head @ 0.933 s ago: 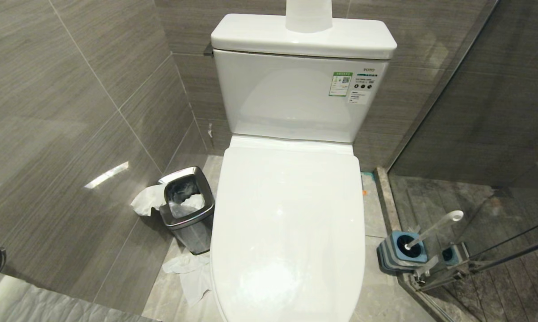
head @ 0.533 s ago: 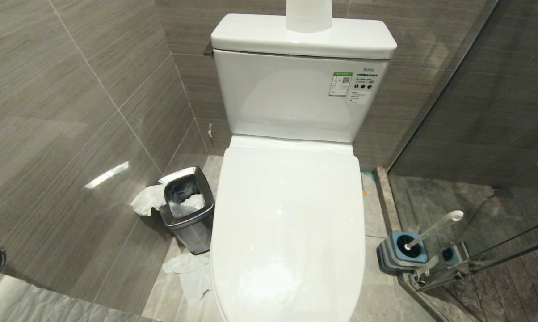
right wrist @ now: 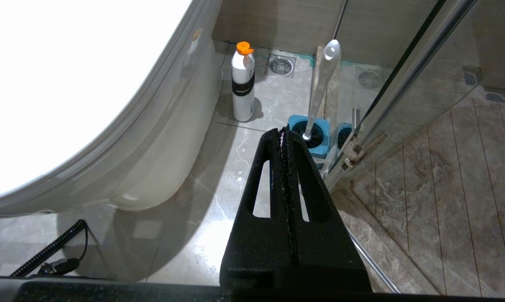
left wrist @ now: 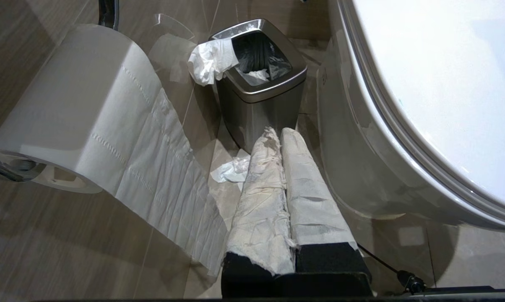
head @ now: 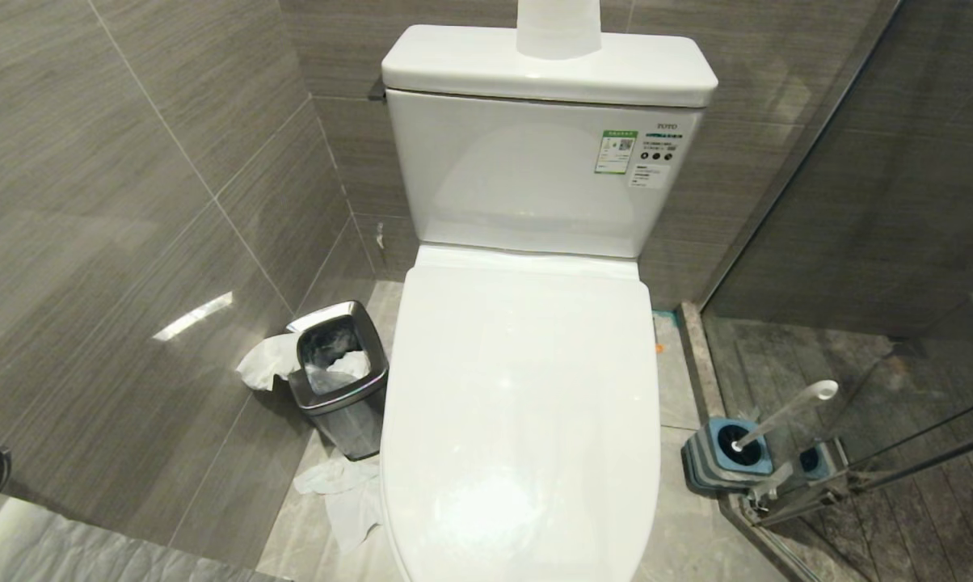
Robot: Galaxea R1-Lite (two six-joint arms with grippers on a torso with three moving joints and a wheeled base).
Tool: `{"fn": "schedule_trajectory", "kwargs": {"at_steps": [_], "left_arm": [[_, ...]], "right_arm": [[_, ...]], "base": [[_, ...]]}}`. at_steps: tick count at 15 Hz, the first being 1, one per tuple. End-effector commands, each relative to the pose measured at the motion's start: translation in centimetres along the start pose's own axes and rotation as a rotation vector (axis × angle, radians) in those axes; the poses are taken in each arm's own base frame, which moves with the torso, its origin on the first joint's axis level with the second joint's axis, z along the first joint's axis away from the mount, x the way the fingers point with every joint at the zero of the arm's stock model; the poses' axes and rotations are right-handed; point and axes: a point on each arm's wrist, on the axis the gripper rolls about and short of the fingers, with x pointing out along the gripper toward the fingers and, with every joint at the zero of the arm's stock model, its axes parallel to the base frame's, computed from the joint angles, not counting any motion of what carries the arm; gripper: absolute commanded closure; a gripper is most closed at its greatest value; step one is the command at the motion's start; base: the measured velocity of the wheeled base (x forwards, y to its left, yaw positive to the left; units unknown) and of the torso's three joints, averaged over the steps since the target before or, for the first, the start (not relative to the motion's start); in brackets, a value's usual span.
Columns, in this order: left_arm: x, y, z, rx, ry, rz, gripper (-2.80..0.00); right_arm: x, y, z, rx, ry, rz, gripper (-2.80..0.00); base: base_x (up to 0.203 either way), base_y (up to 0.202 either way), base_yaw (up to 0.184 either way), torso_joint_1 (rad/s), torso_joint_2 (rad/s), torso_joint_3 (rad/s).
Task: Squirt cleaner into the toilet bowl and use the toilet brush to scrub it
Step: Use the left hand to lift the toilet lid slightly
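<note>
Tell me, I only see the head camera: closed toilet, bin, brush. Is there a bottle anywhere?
Observer: Yes. The right wrist view shows a white bottle with an orange cap standing on the floor beside the toilet's base.
Operator: Where are the robot's hands?
Observer: The right gripper is shut and points toward the toilet brush in its blue holder.
Operator: And the other?
Observer: The left gripper is shut, its fingers wrapped in white paper, aimed at the steel waste bin.
</note>
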Motion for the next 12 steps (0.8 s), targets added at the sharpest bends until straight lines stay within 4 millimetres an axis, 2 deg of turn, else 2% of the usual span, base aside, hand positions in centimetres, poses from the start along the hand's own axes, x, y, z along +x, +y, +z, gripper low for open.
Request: {"fn": "schedule_trajectory", "kwargs": {"at_steps": [1, 12], "left_arm": [[0.01, 0.0, 0.0, 0.0, 0.001, 0.0, 0.0], [0.01, 0.0, 0.0, 0.0, 0.001, 0.0, 0.0]], "right_arm": [[0.01, 0.0, 0.0, 0.0, 0.001, 0.0, 0.0], [0.01, 0.0, 0.0, 0.0, 0.001, 0.0, 0.0]], "base": [[0.0, 0.0, 0.0, 0.0, 0.0, 0.0], [0.0, 0.0, 0.0, 0.0, 0.0, 0.0]]}}
